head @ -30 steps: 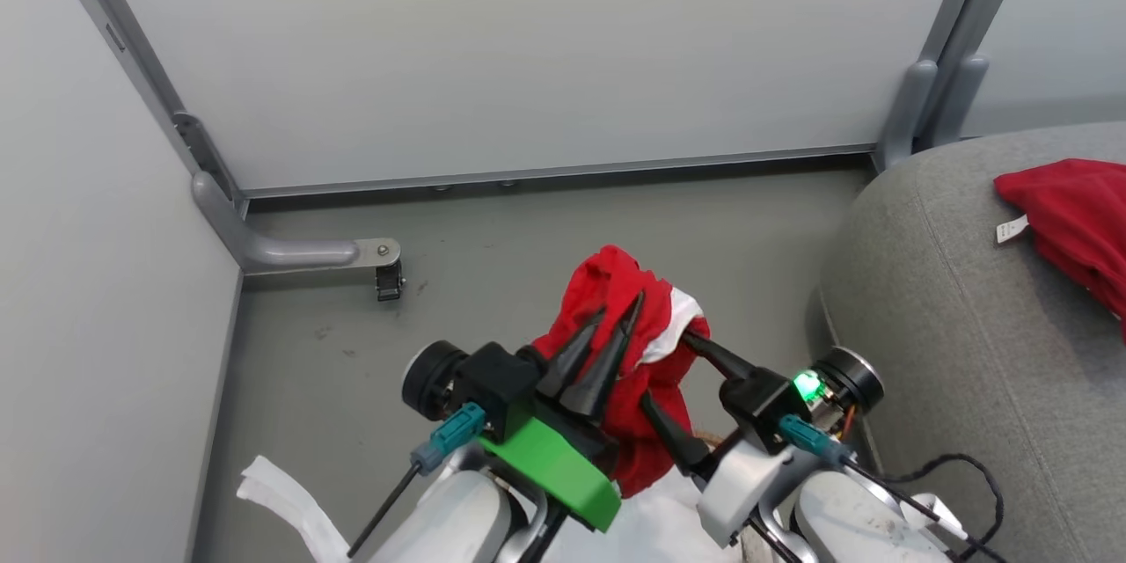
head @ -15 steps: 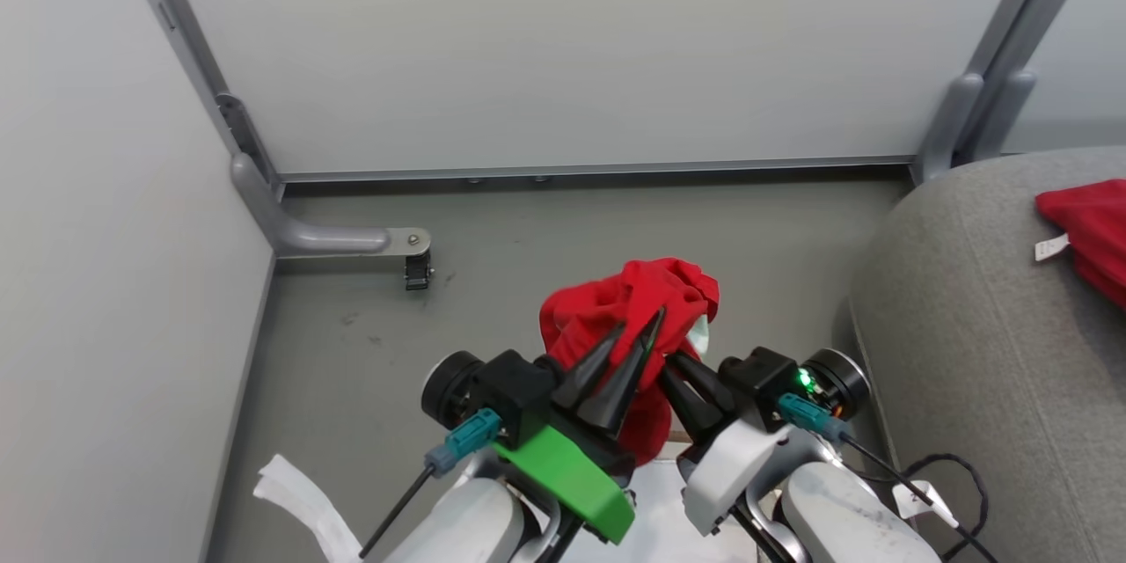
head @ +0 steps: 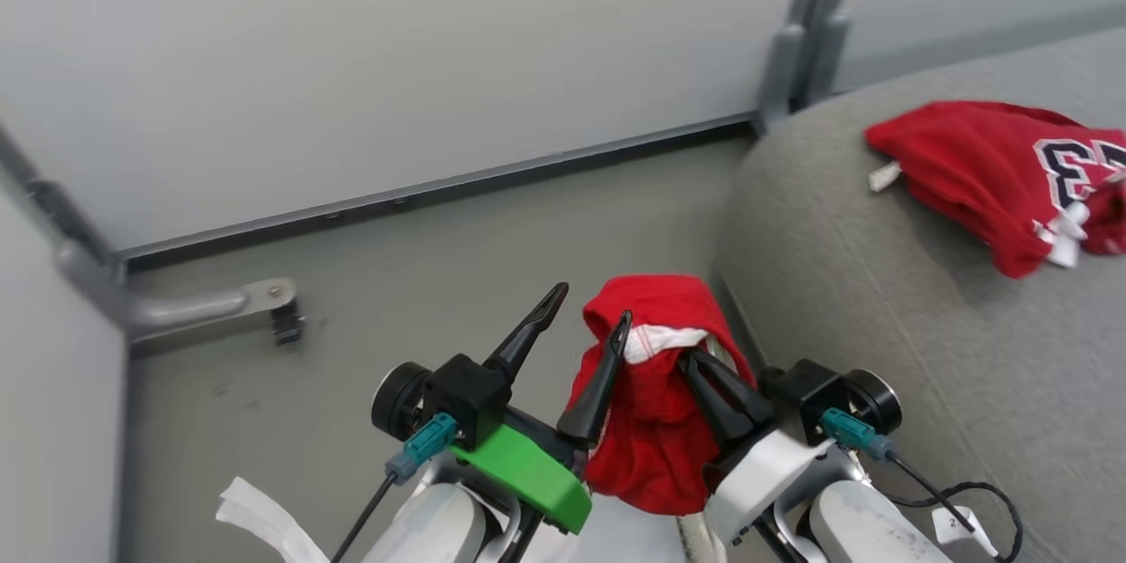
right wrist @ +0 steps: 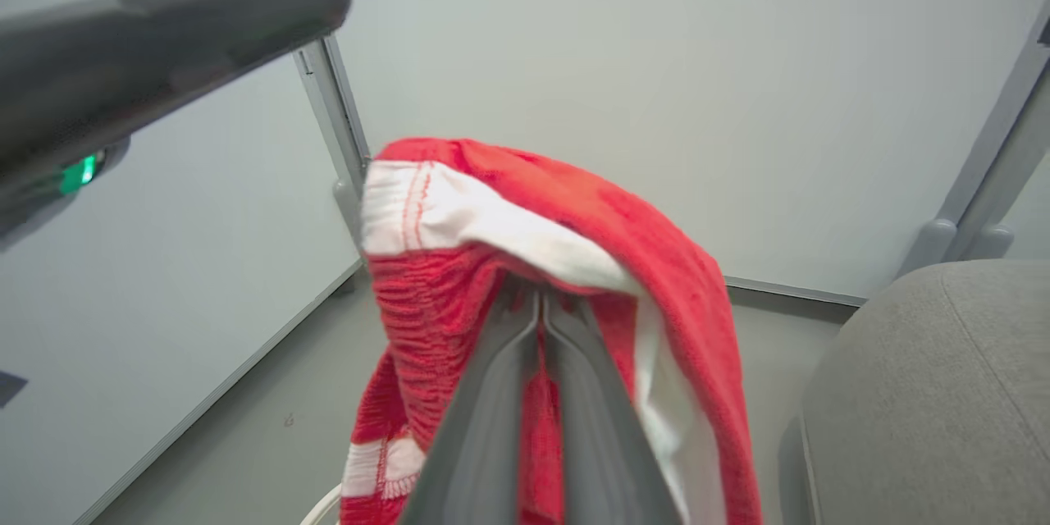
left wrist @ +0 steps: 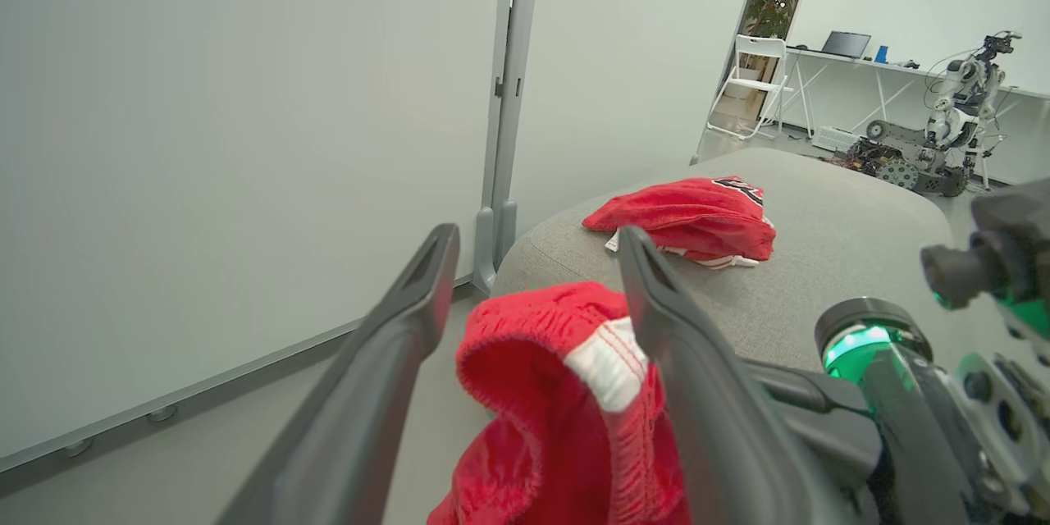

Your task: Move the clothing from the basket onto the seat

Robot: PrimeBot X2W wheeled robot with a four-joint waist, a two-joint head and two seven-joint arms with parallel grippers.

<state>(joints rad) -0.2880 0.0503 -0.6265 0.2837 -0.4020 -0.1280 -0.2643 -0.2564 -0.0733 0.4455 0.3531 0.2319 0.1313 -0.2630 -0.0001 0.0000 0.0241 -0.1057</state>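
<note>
The right gripper [head: 695,362], fingers pinched together, grips a bright red fabric garment with white trim [head: 647,440]. It hangs lengthwise down above the grey floor [head: 440,237], between the two arms. The left gripper [head: 591,303] is spread wide and empty, one finger close beside the cloth; contact is hard to judge. The large grey upholstered seat [head: 880,352] lies just to the robot's right, so the right arm is nearer. A second red garment with a number [head: 976,167] lies towards the seat's far edge. The hanging garment's lower end is visible between the arms.
</note>
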